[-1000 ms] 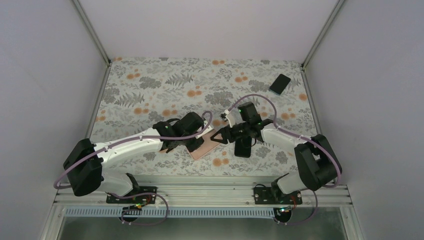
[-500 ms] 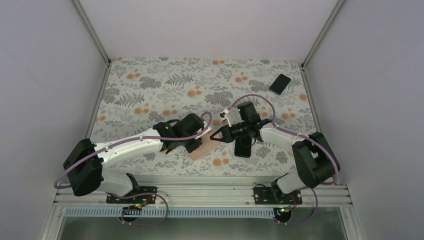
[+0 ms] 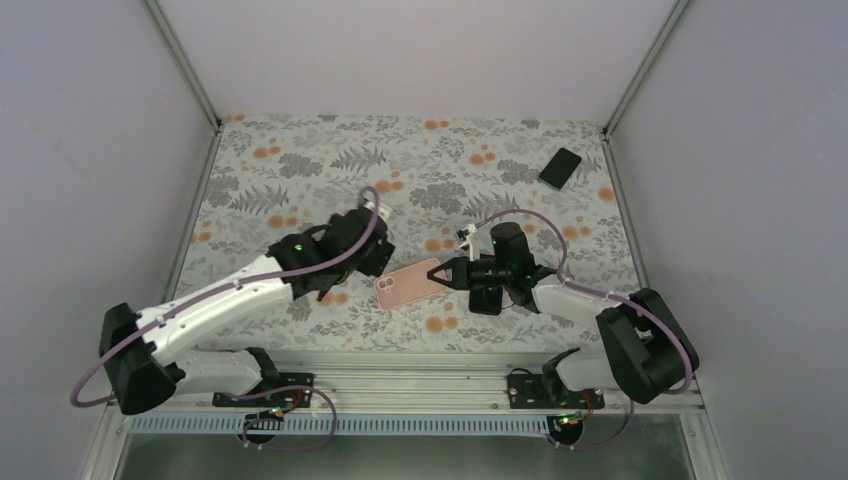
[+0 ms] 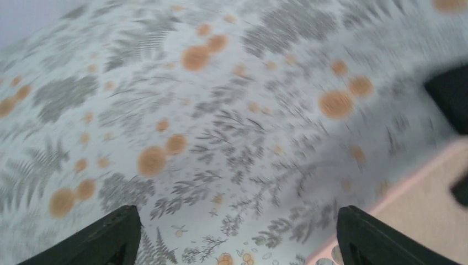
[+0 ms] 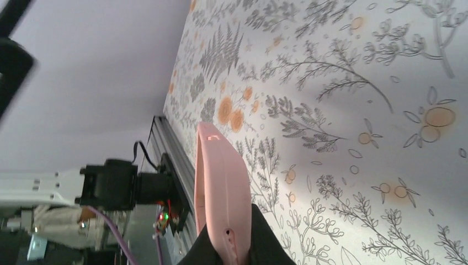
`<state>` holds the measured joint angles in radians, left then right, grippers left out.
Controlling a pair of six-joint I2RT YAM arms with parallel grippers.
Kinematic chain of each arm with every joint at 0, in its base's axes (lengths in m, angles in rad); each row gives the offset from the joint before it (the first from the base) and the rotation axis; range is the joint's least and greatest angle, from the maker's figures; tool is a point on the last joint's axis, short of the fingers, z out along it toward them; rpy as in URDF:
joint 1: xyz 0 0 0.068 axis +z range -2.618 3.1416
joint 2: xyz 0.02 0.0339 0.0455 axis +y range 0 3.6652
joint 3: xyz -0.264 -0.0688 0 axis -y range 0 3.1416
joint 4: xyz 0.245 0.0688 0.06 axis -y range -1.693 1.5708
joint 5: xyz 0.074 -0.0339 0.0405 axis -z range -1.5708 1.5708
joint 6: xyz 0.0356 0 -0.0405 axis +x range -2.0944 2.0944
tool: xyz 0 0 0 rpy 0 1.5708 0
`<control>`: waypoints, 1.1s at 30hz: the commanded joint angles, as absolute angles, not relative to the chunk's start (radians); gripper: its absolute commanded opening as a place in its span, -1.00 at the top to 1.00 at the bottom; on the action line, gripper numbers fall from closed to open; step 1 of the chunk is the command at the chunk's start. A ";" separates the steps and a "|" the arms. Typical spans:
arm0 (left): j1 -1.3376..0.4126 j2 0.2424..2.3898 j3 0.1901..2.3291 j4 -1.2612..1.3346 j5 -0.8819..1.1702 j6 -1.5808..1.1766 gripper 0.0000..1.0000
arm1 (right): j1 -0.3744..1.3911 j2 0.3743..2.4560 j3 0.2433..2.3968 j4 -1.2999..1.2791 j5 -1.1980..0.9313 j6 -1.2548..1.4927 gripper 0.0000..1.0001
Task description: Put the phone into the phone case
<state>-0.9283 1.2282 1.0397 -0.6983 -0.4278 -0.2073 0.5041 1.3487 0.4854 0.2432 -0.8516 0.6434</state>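
**Overhead view:** the pink phone case (image 3: 410, 285), a smooth rectangle with rounded corners, was at the near centre of the table. Its right end was clamped in the right gripper (image 3: 447, 277). The glossy black phone (image 3: 560, 168) lay well apart at the far right on the floral cloth (image 3: 300, 170).

**Right wrist view:** the case appeared edge-on, thin and matte.

**Left wrist view:** the left gripper (image 4: 234, 221) had its fingers wide apart above the cloth, with the case's corner at lower right.
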 commanded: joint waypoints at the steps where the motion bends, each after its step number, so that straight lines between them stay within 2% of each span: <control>1: -0.870 1.151 1.088 -0.795 -0.627 -0.378 -0.88 | 0.530 1.321 0.440 0.421 -0.713 0.844 0.92; 3: -0.826 1.107 1.074 -0.798 -0.684 -0.402 -0.99 | 0.544 1.323 0.422 0.454 -0.674 0.879 0.92; 11: -0.676 0.949 0.940 -0.692 -0.699 -0.436 -1.00 | 0.615 1.414 0.370 0.584 -0.562 0.980 0.92; 22: -0.541 0.941 0.916 -0.731 -0.707 -0.475 -1.00 | 0.635 1.526 0.325 0.677 -0.461 1.053 0.81; 28: -0.509 0.935 0.917 -0.740 -0.718 -0.483 -1.00 | 0.634 1.580 0.314 0.719 -0.489 1.072 0.63; 33: -0.499 0.920 0.915 -0.751 -0.737 -0.500 -1.00 | 0.635 1.544 0.325 0.607 -0.491 1.025 0.49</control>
<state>-0.5076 0.9405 0.9161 -0.7361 -0.7048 -0.4694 0.6231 1.5764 0.3187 0.6533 -0.4999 1.0557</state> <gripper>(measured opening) 0.999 0.231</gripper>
